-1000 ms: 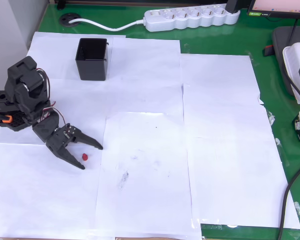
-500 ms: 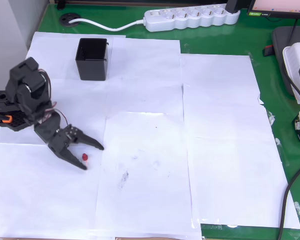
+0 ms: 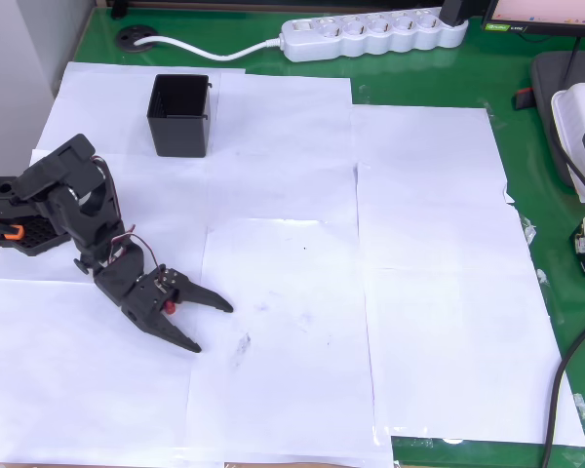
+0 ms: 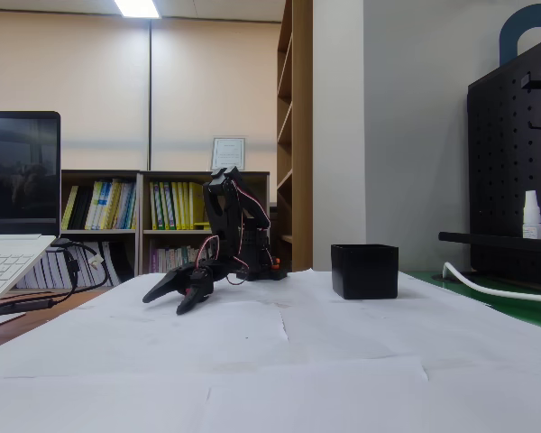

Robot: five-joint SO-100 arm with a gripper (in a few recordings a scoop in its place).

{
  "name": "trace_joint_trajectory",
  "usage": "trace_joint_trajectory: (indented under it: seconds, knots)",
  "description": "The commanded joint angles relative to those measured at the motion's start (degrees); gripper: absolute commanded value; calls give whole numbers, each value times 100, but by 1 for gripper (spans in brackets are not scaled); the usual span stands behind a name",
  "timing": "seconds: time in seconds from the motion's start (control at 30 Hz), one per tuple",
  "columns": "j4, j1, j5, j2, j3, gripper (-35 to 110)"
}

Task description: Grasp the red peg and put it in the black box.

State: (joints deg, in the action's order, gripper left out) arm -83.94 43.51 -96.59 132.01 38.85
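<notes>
The red peg (image 3: 170, 308) lies on the white paper, deep between the black fingers close to the gripper's palm. My gripper (image 3: 213, 328) is open, its two fingers spread on either side of the peg and pointing to the lower right in the overhead view. Whether a finger touches the peg I cannot tell. In the fixed view the gripper (image 4: 165, 303) is low over the paper, and the peg is not distinguishable there. The black box (image 3: 180, 115) stands upright and empty-looking at the back, well apart from the gripper; in the fixed view the black box (image 4: 365, 271) is to the arm's right.
White paper sheets (image 3: 419, 292) cover a green mat. A white power strip (image 3: 370, 34) with its cable lies along the back edge. Dark devices (image 3: 575, 117) crowd the right edge. A laptop (image 4: 9, 244) stands at the left of the fixed view.
The arm has stretched out to the lower right, sliding the open gripper forward along the paper. The peg, which lay near the fingertips, now sits deep between the fingers.
</notes>
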Motion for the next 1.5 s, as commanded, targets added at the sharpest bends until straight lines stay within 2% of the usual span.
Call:
trace_joint_trajectory:
  seconds: [0.0, 0.67, 1.47]
  knots:
    - [-97, -9, 18, 158, 352, 32]
    - [158, -272, 202, 422, 1371, 32]
    - [1020, -387, 255, 984, 3155, 33]
